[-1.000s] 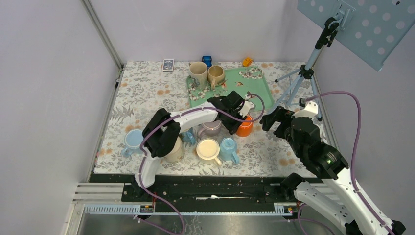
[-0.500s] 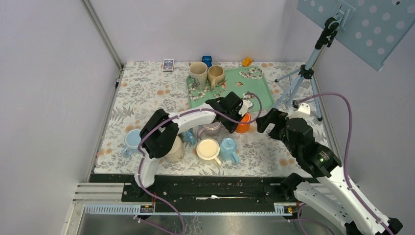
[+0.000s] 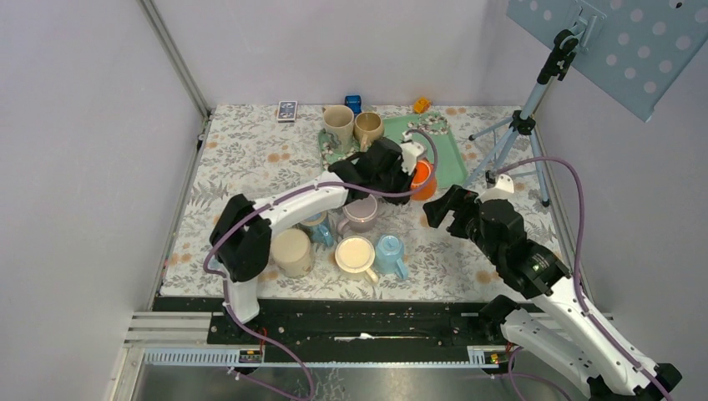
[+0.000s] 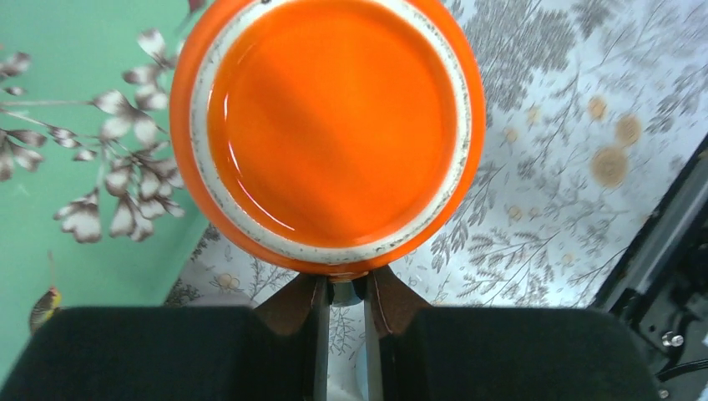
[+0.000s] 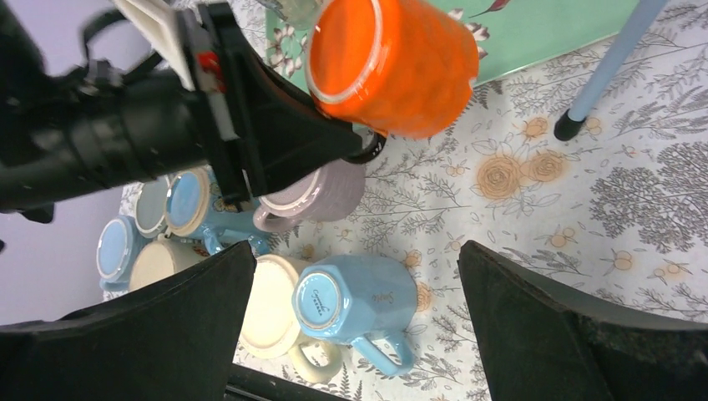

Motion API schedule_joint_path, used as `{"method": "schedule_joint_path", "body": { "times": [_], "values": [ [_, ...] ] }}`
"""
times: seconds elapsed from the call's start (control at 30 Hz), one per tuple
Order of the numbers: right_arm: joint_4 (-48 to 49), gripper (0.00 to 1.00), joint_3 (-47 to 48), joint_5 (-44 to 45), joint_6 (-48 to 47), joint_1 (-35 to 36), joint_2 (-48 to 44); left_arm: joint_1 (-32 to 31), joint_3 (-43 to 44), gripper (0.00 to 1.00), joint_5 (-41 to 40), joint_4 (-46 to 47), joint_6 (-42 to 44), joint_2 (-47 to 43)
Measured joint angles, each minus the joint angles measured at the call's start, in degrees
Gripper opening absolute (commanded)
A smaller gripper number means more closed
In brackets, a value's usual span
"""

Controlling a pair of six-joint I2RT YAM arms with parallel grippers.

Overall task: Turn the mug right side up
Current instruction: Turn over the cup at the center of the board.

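Orange mug [image 4: 334,134] is pinched by its handle in the left gripper [image 4: 341,301], tilted, at the green tray's [image 3: 452,154] near edge. Right gripper [image 3: 440,209] is spread wide, just right of it.

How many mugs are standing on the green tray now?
2: one beige mug at the far left corner of the tray, a second beige mug just right of it. The left arm covers part of the tray, so more may be hidden.
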Motion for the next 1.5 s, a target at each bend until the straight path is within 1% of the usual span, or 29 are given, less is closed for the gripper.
{"method": "schedule_joint_path", "body": {
  "times": [0.2, 0.37, 0.5, 0.6, 0.7, 0.87, 1.0, 1.17, 1.43, 1.5],
  "values": [
    [4.7, 1.00, -1.0, -3.4, -0.2, -0.1, 1.9, 3.8, 0.0, 0.00, 2.8, 1.7, -2.4, -4.6],
    [13.6, 1.00, -2.9, -11.1, -0.1, -2.3, 5.6, 6.6, 0.1, 0.00, 4.2, 1.6, -3.9, -7.5],
    [25.4, 1.00, -6.4, -20.3, 2.3, -7.5, 10.1, 7.5, 1.4, 0.00, 5.4, 1.4, -5.5, -8.5],
    [35.7, 1.00, -10.4, -27.1, 6.6, -12.2, 12.8, 8.1, 2.4, 0.00, 7.3, 1.6, -7.4, -9.3],
    [46.2, 1.00, -12.8, -32.5, 11.3, -15.6, 16.5, 8.6, 4.0, 0.00, 9.5, 1.8, -9.4, -10.1],
    [67.3, 1.00, -15.8, -39.5, 20.8, -18.8, 23.0, 9.5, 6.3, 0.00, 13.4, 4.0, -13.4, -11.8],
    [79.3, 1.00, -16.2, -43.2, 25.9, -20.2, 25.2, 10.3, 7.1, 0.00, 17.7, 6.6, -17.4, -13.1],
    [88.0, 1.00, -15.4, -45.4, 29.4, -20.5, 25.1, 11.0, 7.3, 0.00, 22.5, 9.8, -22.6, -14.6],
    [96.4, 1.00, -11.6, -46.9, 35.8, -20.6, 26.8, 11.2, 7.3, 0.00, 28.6, 18.0, -30.3, -16.1],
    [98.3, 0.97, -10.5, -47.1, 37.6, -20.6, 27.9, 11.2, 7.3, 0.00, 29.9, 19.4, -31.7, -16.2]
  ]
}}
